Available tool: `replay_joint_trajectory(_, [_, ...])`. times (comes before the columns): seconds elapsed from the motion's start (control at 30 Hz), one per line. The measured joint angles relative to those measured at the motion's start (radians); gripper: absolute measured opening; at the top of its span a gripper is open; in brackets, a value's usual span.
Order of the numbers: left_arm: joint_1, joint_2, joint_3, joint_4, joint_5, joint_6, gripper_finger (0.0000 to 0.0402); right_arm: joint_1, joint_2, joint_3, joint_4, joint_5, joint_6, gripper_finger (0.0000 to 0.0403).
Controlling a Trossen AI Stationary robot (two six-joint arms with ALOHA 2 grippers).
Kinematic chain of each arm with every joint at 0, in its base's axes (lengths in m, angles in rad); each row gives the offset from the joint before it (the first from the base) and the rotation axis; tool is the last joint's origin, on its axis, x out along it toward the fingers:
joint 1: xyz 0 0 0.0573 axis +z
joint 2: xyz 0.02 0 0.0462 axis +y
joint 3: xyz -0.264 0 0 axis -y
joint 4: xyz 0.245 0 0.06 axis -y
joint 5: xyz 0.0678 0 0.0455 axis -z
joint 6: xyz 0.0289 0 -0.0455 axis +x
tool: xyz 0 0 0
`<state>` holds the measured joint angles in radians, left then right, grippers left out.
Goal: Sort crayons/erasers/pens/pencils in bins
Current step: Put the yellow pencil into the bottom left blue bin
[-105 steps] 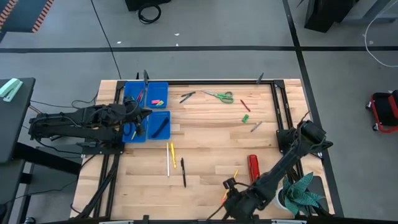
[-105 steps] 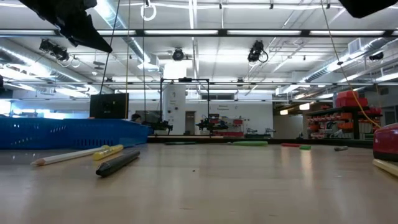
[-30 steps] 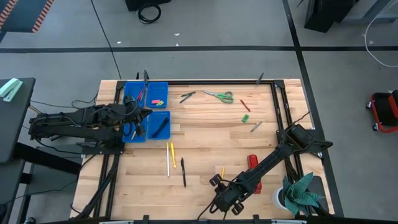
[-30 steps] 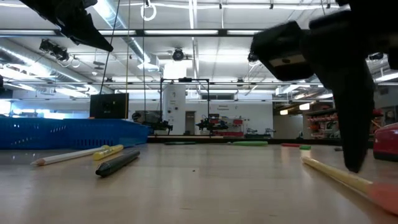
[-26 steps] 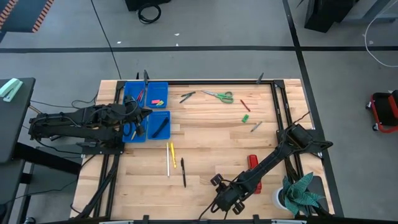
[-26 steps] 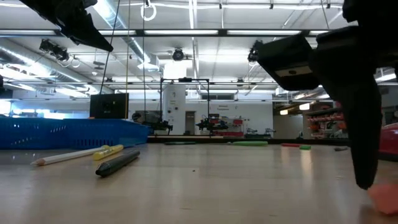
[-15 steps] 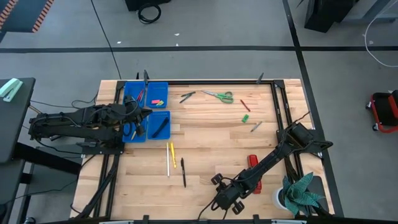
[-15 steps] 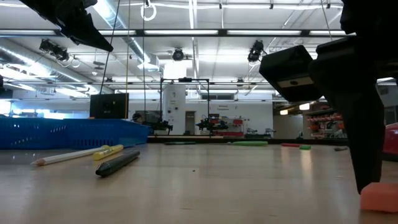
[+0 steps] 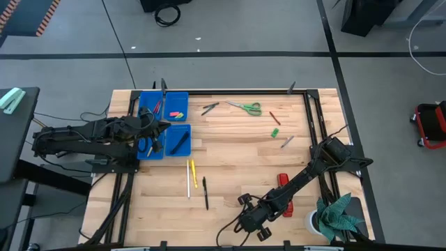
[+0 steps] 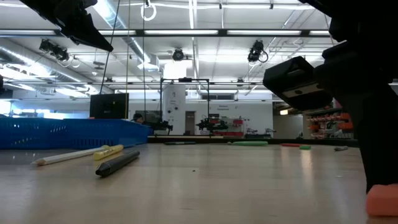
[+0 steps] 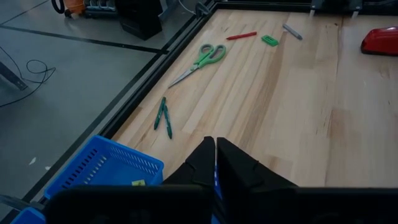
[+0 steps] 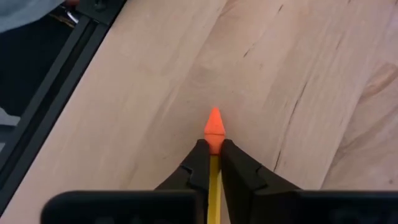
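My right gripper is low over the wood near the table's near edge, shut on a yellow pencil with an orange eraser end. My left gripper waits shut above the blue bins at the far left; one bin shows below its fingers. A white pencil, a yellow one and a dark pen lie flat mid-table. Two dark pens, a red crayon and a green piece lie toward the far edge. My right gripper pinches the pencil between its two fingers just behind the orange eraser end, which sticks out past the fingertips. The fingers slant down from the table's right, and the shaft runs back along them. The eraser end sits at the table top.
Green-handled scissors lie at the far edge, a grey stick right of centre, a red stapler beside my right arm. A white pot with a green plant stands at the near right corner. Bare wood lies mid-table.
My right gripper has rolled a little, sunk toward the table and shut on the yellow pencil's eraser end, which before lay between its open fingers.
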<state>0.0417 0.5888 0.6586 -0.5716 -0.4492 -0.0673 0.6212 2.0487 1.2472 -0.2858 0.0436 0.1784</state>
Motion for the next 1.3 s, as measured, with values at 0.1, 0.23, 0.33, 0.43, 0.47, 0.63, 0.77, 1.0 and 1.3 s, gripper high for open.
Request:
replay_joint_trajectory(0.1, [0.000,0.000,0.000,0.002,0.000,0.000,0.0025,-0.002,-0.008,-0.001,0.004,0.000,-0.001,0.0029])
replay_joint_trajectory(0.23, [0.000,0.000,0.000,0.037,0.001,0.001,0.0019,-0.012,-0.038,0.012,-0.006,0.028,-0.047,0.0028])
replay_joint_trajectory(0.33, [0.000,0.000,0.000,0.058,0.002,0.002,0.0019,-0.031,-0.090,0.037,0.013,0.046,-0.120,0.0027])
replay_joint_trajectory(0.43, [0.000,0.000,0.000,0.059,0.002,0.003,0.0025,-0.068,-0.142,0.037,0.000,0.061,-0.182,0.0027])
replay_joint_trajectory(0.47, [0.000,0.000,0.000,0.059,0.002,0.009,0.0027,-0.083,-0.163,0.035,-0.004,0.077,-0.204,0.0027])
replay_joint_trajectory(0.63, [0.000,0.000,0.000,0.076,0.002,0.087,0.0032,-0.173,-0.283,0.038,0.084,0.194,-0.359,0.0026])
replay_joint_trajectory(0.77, [0.000,0.000,0.000,0.141,0.057,0.165,0.0030,-0.274,-0.340,0.037,0.258,0.196,-0.488,0.0026])
replay_joint_trajectory(1.0, [-0.001,0.002,-0.122,0.459,0.264,0.284,0.0054,-0.452,-0.359,0.038,0.527,0.026,-0.630,0.0026])
replay_joint_trajectory(1.3, [0.001,0.014,-0.303,0.942,0.264,0.288,0.0144,-0.566,-0.360,0.038,0.690,-0.111,-0.654,0.0026])
